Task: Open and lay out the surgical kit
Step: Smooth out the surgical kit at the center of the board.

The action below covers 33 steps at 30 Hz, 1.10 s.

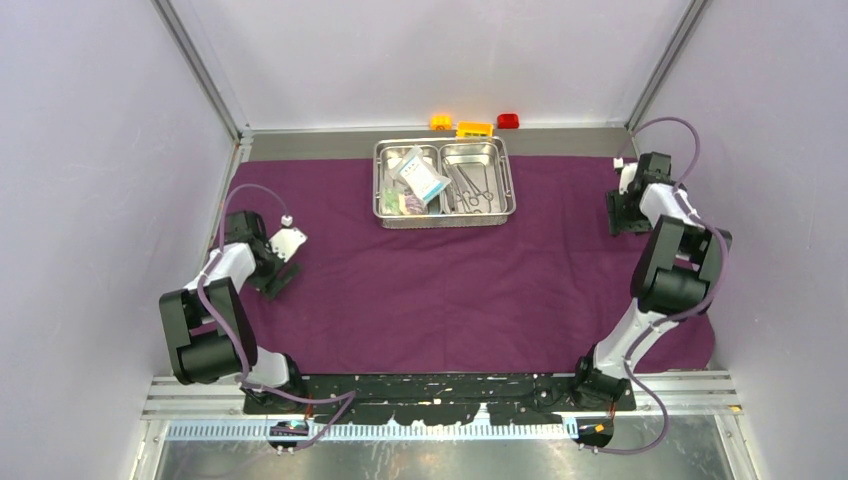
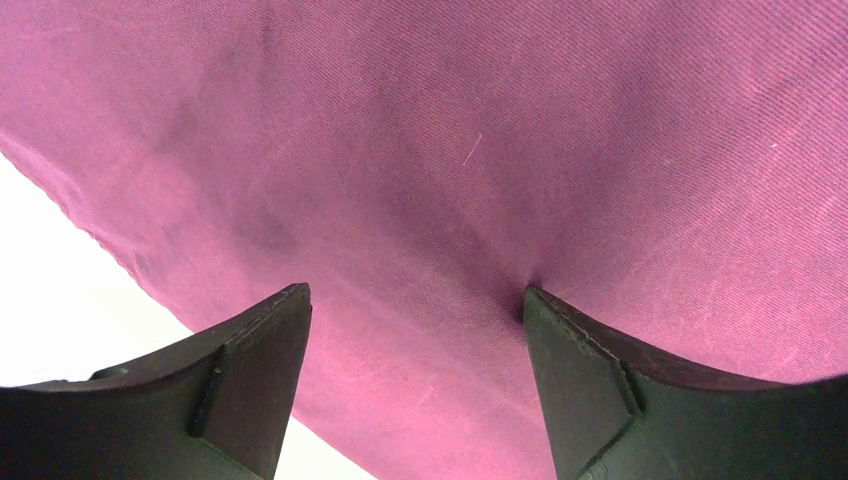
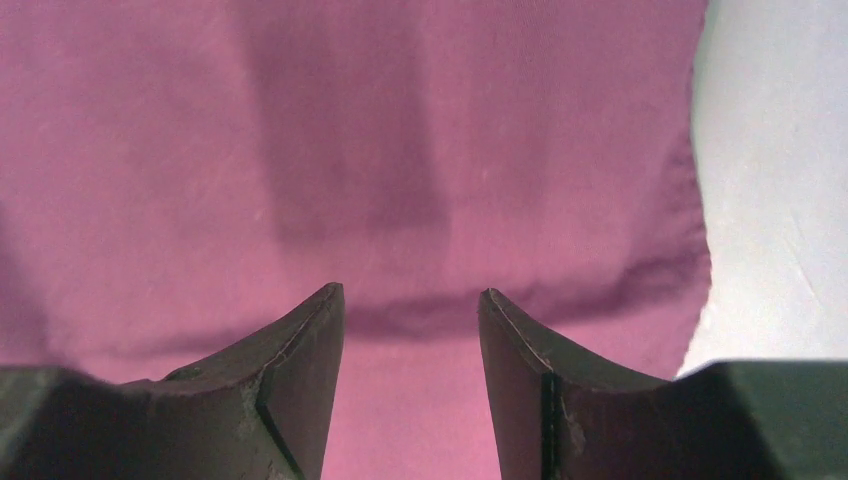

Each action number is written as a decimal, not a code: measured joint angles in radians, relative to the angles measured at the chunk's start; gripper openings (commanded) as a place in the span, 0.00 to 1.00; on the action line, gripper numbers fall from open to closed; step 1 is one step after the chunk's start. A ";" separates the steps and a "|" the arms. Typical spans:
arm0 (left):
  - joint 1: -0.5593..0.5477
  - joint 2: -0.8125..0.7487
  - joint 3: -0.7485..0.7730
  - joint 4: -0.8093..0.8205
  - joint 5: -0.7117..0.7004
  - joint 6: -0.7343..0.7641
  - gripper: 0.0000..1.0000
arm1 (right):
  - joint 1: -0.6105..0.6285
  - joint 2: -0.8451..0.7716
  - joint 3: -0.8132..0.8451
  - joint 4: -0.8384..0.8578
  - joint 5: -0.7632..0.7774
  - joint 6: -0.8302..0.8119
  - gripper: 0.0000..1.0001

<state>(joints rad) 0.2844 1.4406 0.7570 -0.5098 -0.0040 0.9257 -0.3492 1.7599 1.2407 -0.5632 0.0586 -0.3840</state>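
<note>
A big purple cloth (image 1: 450, 290) is lying spread flat over most of the table (image 1: 330, 143). Seen from above, the left arm is reaching to the 9 o'clock side of the cloth. The left gripper (image 1: 278, 278) is pointing down close to the cloth's edge there. In its own camera its two black fingers (image 2: 250, 370) are standing wide apart with nothing between them, only purple cloth (image 2: 480, 150) below. The tip at 3 o'clock is touching the cloth, and small creases are spreading out from it. The right arm is reaching toward 2 o'clock, and the right gripper (image 1: 625, 215) is sitting low over the cloth near that edge. Its fingers (image 3: 300, 380) are standing partly apart and are holding nothing. A soft fold of cloth (image 3: 420, 315) is running across just past the tips. A shiny metal tray (image 1: 447, 221) is sitting on the cloth at 12 o'clock, well apart from both grippers. It has two boxes side by side. Some small clear packets (image 1: 420, 175) are piling up in the 9 o'clock box. Thin metal tools (image 1: 475, 188) are lying in the 3 o'clock box; I cannot tell which tool is which. Three little toy bricks, yellow (image 1: 441, 122), orange (image 1: 474, 129) and red (image 1: 508, 121), are sitting in a row on the bare table just past the tray at 12 o'clock.
</note>
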 measured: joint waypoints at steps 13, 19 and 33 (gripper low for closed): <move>0.010 -0.005 0.001 -0.028 -0.003 0.022 0.80 | -0.060 0.097 -0.038 0.096 0.050 -0.011 0.56; 0.015 -0.019 -0.006 -0.078 -0.026 0.058 0.81 | -0.125 0.027 -0.113 0.069 0.044 -0.049 0.57; 0.019 -0.033 0.041 -0.192 0.011 0.050 0.81 | -0.242 -0.348 -0.291 -0.004 -0.023 -0.181 0.57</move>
<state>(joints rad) 0.3031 1.4078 0.7982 -0.7013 0.0071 0.9760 -0.5915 1.4120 0.9497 -0.5674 0.0353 -0.5648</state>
